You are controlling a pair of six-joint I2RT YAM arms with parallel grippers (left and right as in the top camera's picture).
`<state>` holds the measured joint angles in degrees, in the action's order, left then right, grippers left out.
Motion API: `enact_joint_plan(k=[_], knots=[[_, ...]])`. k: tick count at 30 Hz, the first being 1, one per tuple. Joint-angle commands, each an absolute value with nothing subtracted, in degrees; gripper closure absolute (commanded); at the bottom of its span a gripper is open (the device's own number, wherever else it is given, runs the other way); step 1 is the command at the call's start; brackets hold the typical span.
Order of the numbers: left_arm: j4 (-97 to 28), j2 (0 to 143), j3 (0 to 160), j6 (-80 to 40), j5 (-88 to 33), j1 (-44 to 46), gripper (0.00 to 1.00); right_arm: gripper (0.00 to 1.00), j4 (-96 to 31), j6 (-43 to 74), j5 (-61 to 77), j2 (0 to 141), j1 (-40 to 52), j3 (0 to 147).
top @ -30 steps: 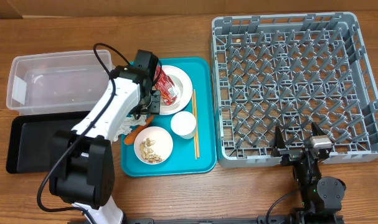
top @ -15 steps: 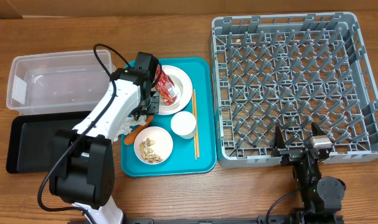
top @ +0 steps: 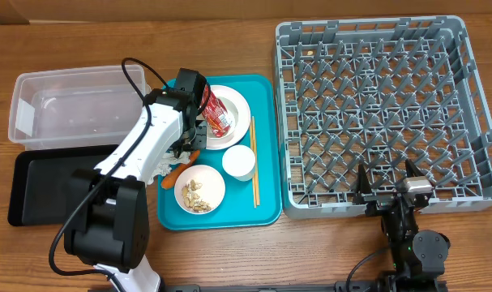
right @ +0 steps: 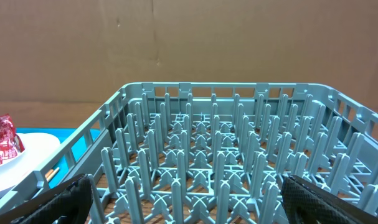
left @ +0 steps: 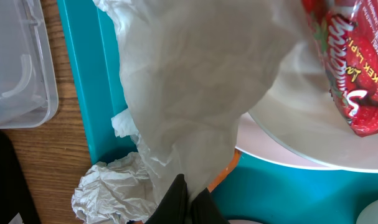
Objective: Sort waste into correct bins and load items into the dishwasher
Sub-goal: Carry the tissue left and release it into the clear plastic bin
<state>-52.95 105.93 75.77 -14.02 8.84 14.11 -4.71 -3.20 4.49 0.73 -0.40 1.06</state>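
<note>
Left gripper (left: 181, 190) pinches a white napkin (left: 189, 81) at the teal tray's (top: 266, 207) left edge. The tray holds a plate (top: 239, 101) bearing the red wrapper (top: 217, 115), a bowl (top: 214, 182) of crumbs (top: 197, 195), a cup (top: 238, 162) and chopsticks (top: 254, 166). Right gripper (top: 385, 188) is spread beside the dish rack (top: 383, 105).

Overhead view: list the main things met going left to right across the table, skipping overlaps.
clear tub → red wrapper → chopsticks → dish rack

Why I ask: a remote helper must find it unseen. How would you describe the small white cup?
Left of the big grey rack lies a teal tray. Near its middle, the cup stands between the plate and the crumb bowl, chopsticks just to its right. It is the smallest white dish there.
</note>
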Motion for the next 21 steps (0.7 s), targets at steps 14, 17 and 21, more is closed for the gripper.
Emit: enact_joint_plan(k=[14,17,21], knots=[[-67.94,106.59,102.45,-11.94,9.63,11.18,0.96,0.00,-4.43,-2.96,4.58,0.16,-0.73,0.45],[-71.26,106.59,108.31,-12.16,9.82,10.48,0.96,0.00,-4.43,-2.96,4.60,0.16,-0.73,0.45],[-74.94,106.59,113.12,-17.50,9.80,8.36,0.96,0.00,-4.43,-2.96,4.60,0.16,-0.73,0.45]])
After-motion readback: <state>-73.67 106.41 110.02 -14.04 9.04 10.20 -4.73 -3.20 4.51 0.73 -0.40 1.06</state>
